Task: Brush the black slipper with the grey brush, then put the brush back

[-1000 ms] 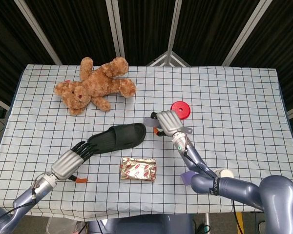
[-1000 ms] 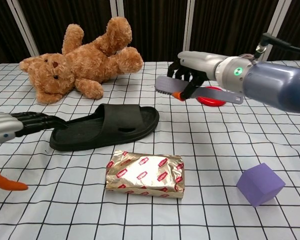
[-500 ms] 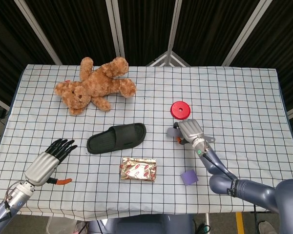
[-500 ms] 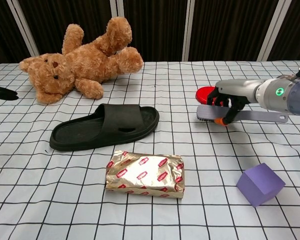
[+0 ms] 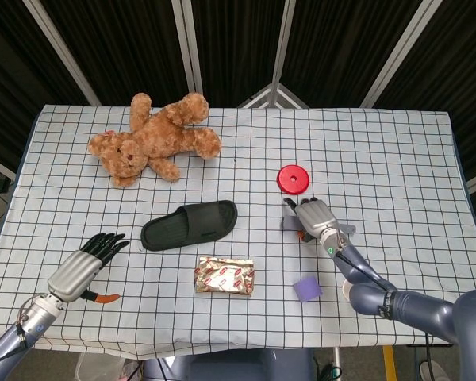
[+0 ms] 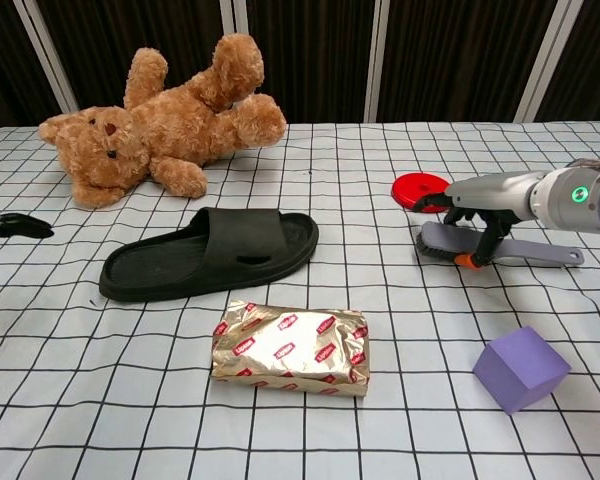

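The grey brush is lying on the checked bench at about four o'clock from the red disc, with the right hand arching over its bristle end, fingers curling around it and touching it. The black slipper is resting mid-bench, well apart at the brush's nine o'clock. The left hand is hovering near the bench's left edge, fingers spread wide, holding nothing. A foil packet is sitting at the slipper's five o'clock, a teddy bear at its eleven, and a purple cube at the brush's six.
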